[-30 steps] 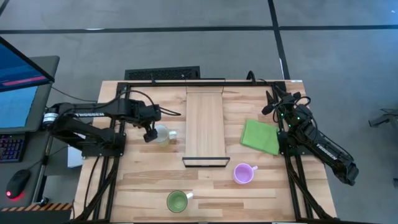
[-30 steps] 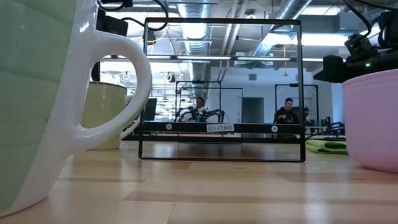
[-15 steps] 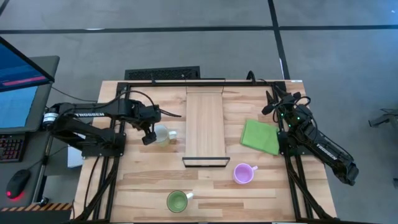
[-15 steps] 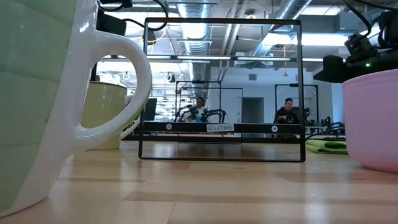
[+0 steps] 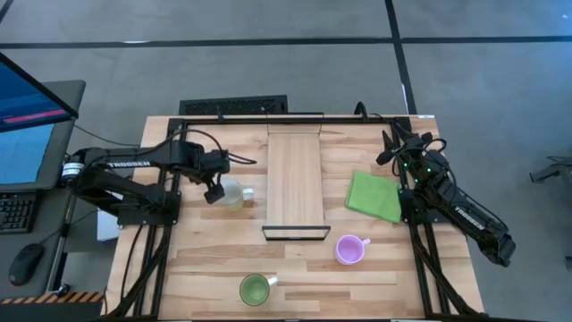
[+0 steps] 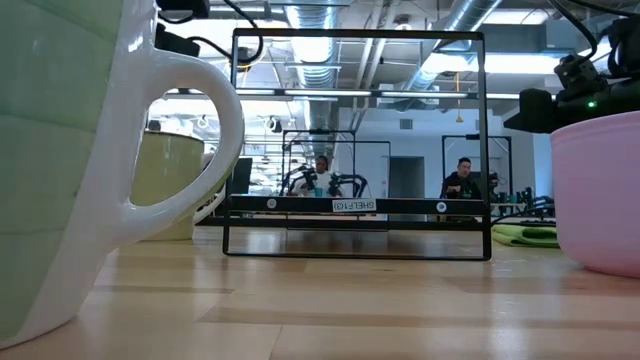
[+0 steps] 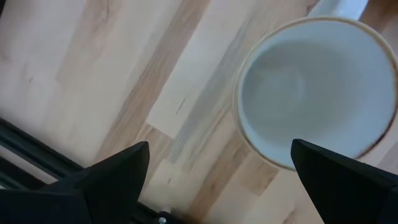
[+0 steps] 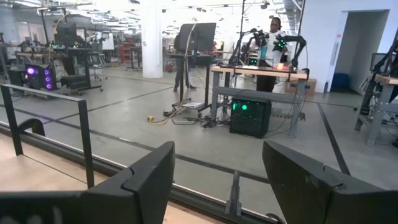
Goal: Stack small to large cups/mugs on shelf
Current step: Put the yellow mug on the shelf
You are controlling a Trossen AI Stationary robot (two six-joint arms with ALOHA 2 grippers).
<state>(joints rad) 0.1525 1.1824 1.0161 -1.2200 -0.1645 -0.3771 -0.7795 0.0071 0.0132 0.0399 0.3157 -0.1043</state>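
The white mug (image 5: 234,193) stands upright on the table, left of the shelf (image 5: 295,183), a pale plank with a dark lip at its near end. My left gripper (image 5: 214,190) hovers open over the mug's left side. In the left wrist view the mug's mouth (image 7: 317,93) lies below, beside the gap (image 7: 221,149) between the fingers. The purple mug (image 5: 350,249) and the green mug (image 5: 256,289) stand upright near the table's near edge. My right gripper (image 8: 217,162) waits open at the table's far right.
A flat green cloth (image 5: 374,197) lies right of the shelf. In the low view the green mug (image 6: 60,170) fills the left foreground and the purple mug (image 6: 600,190) the right. People sit in the room beyond the table. A monitor and keyboard stand left of the table.
My left gripper has shifted a little toward the table's far edge beside the white mug, and its fingers stay open. The mugs, shelf and cloth have kept their places.
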